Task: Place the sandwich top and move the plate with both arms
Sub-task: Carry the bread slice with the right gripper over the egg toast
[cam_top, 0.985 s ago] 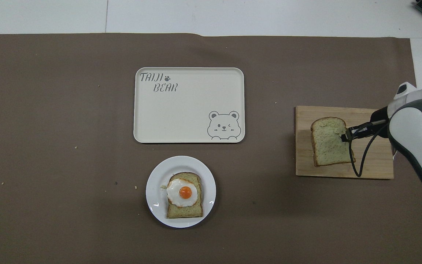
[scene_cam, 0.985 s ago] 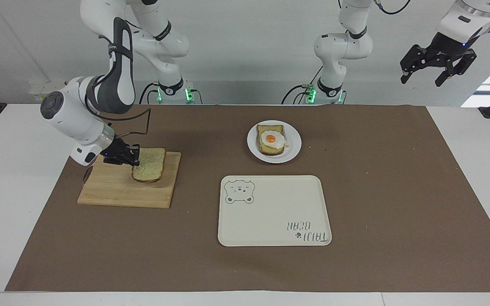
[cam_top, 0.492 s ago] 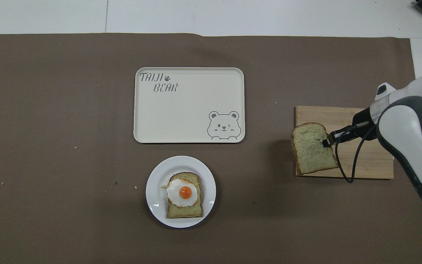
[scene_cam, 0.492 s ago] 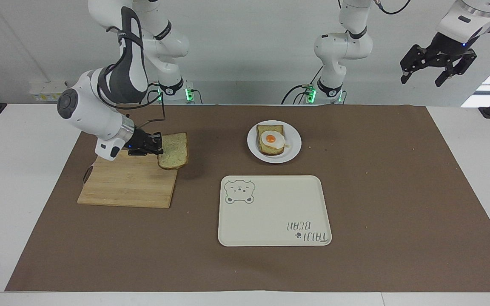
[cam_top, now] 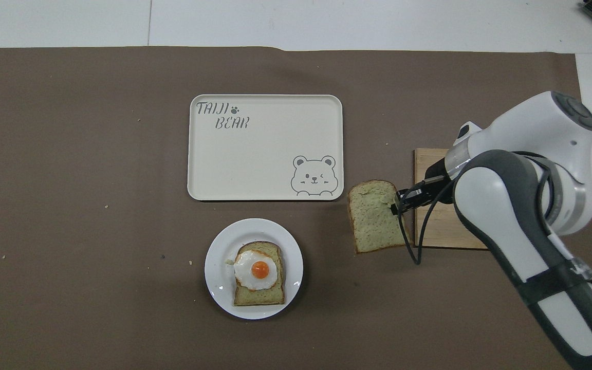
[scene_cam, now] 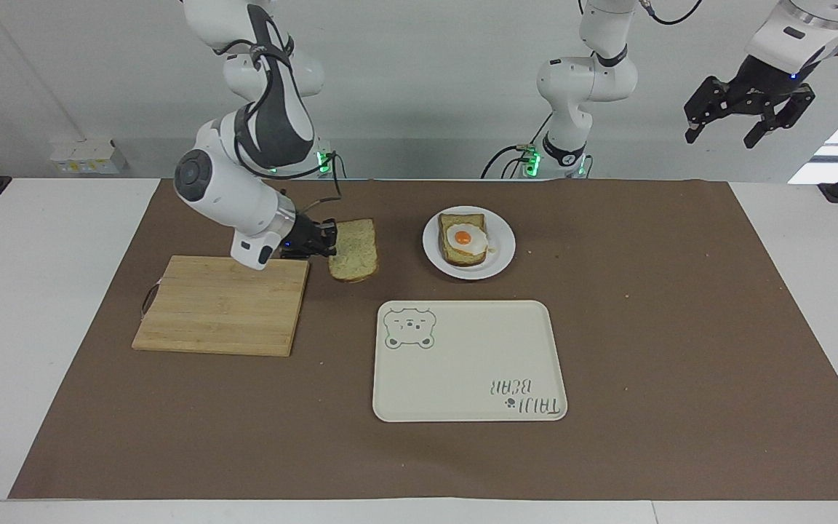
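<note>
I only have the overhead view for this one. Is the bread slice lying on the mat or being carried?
Observer: Carried. The facing view shows the right end effector shut on the bread slice, holding it above the mat.
Operator: I don't see the left arm. Where is it?
Observer: The left end effector waits raised, up near the left arm's end of the table, open and holding nothing.
</note>
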Controlling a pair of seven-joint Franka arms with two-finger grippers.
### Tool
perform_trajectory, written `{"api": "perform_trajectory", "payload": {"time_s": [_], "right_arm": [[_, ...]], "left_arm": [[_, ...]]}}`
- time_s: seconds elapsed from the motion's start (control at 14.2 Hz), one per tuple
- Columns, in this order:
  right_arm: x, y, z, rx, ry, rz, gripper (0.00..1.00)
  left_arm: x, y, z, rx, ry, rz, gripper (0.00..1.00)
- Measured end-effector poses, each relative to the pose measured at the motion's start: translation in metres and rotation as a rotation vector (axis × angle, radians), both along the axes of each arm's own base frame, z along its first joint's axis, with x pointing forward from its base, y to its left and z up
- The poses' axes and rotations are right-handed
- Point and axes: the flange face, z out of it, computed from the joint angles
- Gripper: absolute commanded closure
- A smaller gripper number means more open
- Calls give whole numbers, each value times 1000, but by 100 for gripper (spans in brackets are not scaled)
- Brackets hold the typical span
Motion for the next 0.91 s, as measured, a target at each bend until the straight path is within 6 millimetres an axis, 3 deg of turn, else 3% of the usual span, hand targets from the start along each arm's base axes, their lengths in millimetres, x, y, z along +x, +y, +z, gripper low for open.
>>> {"api": "perform_trajectory", "payload": {"time_s": [0.35,0.56,0.77,0.91], "right_arm": [[-22,94,7,-40,-17,-54,100],[-37,132,2,-53,-29,-90,100],[-64,179,-7,-71,-20,-110,100],[-79,197,-10,-85,-1,-112,100]], "left_arm": [[0,0,0,0,0,0,0],[0,0,0,0,0,0,0],[0,0,0,0,0,0,0],[0,0,0,0,0,0,0]]}}
